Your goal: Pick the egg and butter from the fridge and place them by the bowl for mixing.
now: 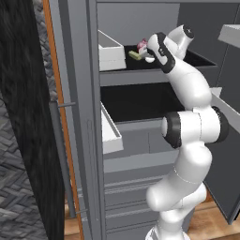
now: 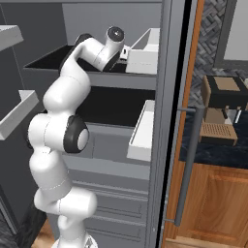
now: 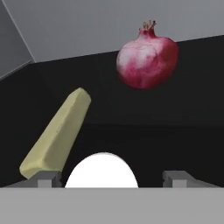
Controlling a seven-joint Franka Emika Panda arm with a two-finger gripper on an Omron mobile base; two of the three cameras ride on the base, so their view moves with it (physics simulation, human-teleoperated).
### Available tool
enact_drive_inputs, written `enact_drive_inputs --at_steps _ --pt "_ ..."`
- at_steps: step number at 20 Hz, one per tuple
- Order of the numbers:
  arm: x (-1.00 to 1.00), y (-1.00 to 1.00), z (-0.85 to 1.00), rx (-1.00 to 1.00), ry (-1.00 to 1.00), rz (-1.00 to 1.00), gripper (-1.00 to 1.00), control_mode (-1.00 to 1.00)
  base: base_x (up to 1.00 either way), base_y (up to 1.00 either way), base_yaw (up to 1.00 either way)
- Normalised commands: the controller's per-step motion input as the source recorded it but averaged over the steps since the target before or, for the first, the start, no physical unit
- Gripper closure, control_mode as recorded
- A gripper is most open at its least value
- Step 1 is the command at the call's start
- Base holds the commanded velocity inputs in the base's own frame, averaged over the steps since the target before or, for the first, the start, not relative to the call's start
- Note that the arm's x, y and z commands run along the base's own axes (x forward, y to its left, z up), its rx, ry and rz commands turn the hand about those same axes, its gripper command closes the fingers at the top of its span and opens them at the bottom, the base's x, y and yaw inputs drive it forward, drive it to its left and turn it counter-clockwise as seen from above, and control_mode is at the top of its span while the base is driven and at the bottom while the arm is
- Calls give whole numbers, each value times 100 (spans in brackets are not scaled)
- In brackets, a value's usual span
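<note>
Left base view: big grey fridge point(image 1: 89, 140) w/ door open, black shelves, white door bins. White arm reaching up onto top black shelf point(image 1: 159, 63). Hand view, next biggest: dark red round fruit point(image 3: 147, 55) far back on shelf, up & to right. Butter point(image 3: 56, 135), pale yellow stick, lying slanted on left, low end just beside left tip. Egg point(image 3: 101, 171), white & round, right between the two fingers point(image 3: 111, 178), near bottom edge. Fingers spread wide, one tip each side of egg, small gaps showing, not squeezing egg yet. Butter point(image 1: 135, 55) & red fruit point(image 1: 142, 45) tiny beside hand in left base view.
</note>
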Motion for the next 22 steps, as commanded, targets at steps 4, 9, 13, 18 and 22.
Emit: enact_drive_inputs --at_steps 4,9,13,18,22 --pt "0 5 -28 0 0 0 100 -100 0 0 0" --pt "-10 6 -20 0 0 1 100 -100 0 0 0" --pt "-64 0 9 0 -2 0 100 -100 0 0 0" --pt "-68 0 14 0 0 0 100 -100 0 0 0" --pt "-76 12 1 0 0 -3 100 -100 0 0 0"
